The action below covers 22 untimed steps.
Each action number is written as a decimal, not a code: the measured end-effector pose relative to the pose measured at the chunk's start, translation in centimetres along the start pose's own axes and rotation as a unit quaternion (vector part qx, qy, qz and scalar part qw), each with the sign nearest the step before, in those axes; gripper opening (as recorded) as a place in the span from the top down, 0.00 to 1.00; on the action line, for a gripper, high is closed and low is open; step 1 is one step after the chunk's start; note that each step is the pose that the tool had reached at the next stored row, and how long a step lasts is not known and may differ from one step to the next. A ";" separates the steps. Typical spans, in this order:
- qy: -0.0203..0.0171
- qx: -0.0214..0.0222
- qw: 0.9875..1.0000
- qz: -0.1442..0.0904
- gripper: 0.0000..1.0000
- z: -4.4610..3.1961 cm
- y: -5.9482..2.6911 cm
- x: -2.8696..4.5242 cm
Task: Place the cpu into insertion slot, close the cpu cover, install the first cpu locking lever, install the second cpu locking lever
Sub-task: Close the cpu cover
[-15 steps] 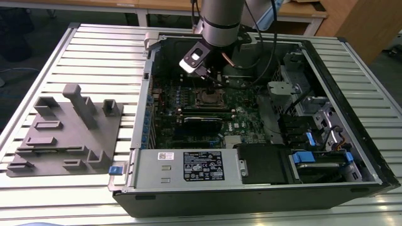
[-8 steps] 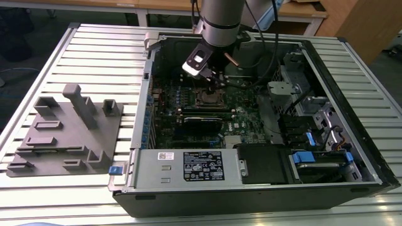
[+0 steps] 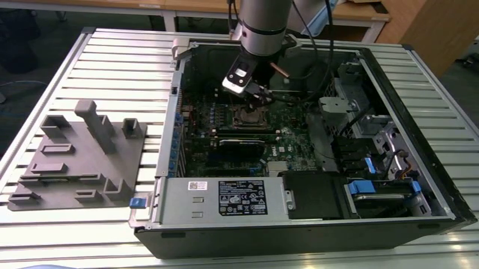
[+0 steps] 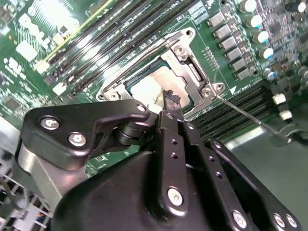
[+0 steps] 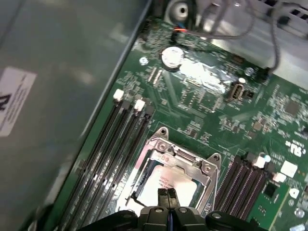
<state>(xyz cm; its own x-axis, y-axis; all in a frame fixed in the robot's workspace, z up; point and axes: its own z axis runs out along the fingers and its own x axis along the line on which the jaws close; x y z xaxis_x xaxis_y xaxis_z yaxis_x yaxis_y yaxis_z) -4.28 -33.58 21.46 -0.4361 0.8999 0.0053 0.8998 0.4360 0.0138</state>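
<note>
The cpu lies flat in the insertion slot on the green motherboard, its pale metal top showing in both wrist views. The silver cpu cover lies down over it as a frame around the chip. A thin metal locking lever sticks out sideways from one corner of the slot. My gripper hovers just above the chip with its two black fingertips pressed together and nothing between them. The exterior view shows the gripper just beyond the slot.
The motherboard sits deep inside an open computer case with tall walls. Long black memory slots flank the socket. A power supply lies at the front, drive cages at the exterior view's right. A grey fixture rests outside on the slatted table.
</note>
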 end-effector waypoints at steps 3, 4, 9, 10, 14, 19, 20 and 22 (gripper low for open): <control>0.000 0.000 1.000 -0.028 0.90 0.02 0.00 0.00; 0.001 0.000 0.999 -0.036 0.90 0.02 0.00 0.00; 0.001 0.000 0.997 -0.082 0.90 0.05 0.00 0.00; 0.001 0.000 0.996 -0.091 0.90 0.05 0.00 0.00; 0.002 0.001 0.992 -0.127 0.90 0.06 0.00 0.00; 0.002 0.001 0.985 -0.170 0.90 0.07 0.00 0.00; 0.003 0.001 0.984 -0.178 0.90 0.08 0.00 0.00; 0.003 0.001 0.981 -0.195 0.90 0.08 0.00 0.00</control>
<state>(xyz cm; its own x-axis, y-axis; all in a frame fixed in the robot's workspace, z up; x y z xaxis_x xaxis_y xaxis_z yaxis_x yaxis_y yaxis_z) -4.28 -33.58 21.38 -0.7470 0.6648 0.0056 0.6648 0.7469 0.0142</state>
